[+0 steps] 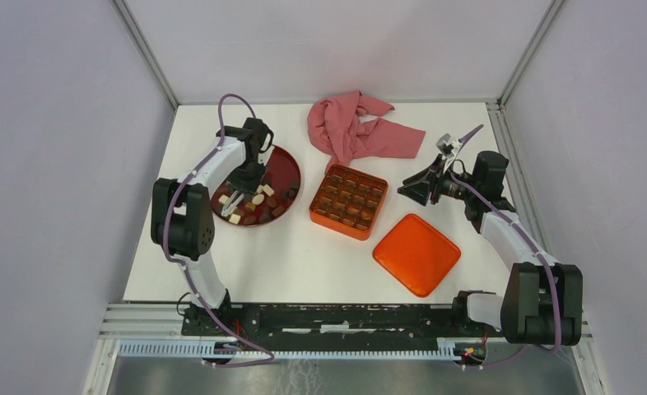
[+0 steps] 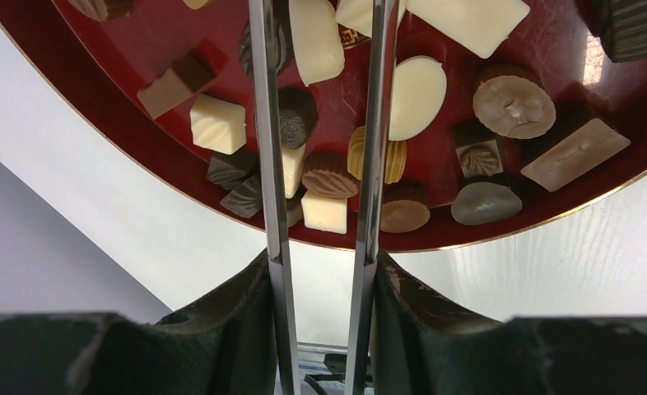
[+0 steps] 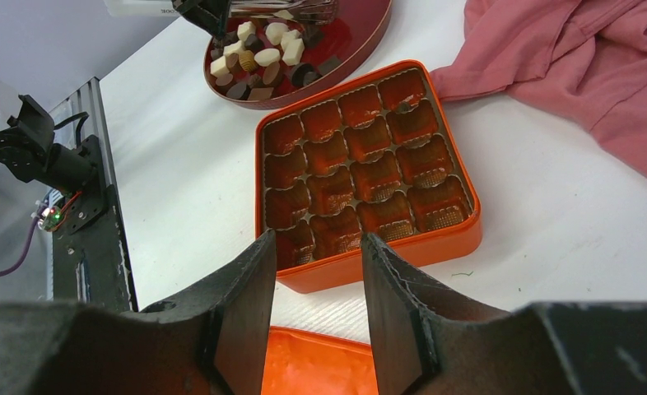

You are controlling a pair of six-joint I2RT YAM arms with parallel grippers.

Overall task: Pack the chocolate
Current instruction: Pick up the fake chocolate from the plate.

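The chocolate (image 1: 254,206) lies as several small brown, cream and tan pieces on a round dark-red plate (image 1: 291,164) at the left. My left gripper (image 1: 246,177) hangs over the plate, shut on metal tongs (image 2: 264,123). The tong blades stand apart, straddling a ridged brown piece (image 2: 328,174) among the chocolate, and grip nothing. The orange gridded tin (image 1: 316,216) sits mid-table. Its lined compartments look empty in the right wrist view (image 3: 386,255). My right gripper (image 1: 411,188) is open and empty, in the air right of the tin (image 3: 316,247).
The orange tin lid (image 1: 416,253) lies near right of the tin, under my right gripper (image 3: 320,362). A crumpled pink cloth (image 1: 353,127) lies behind the tin. Grey walls enclose the white table on three sides.
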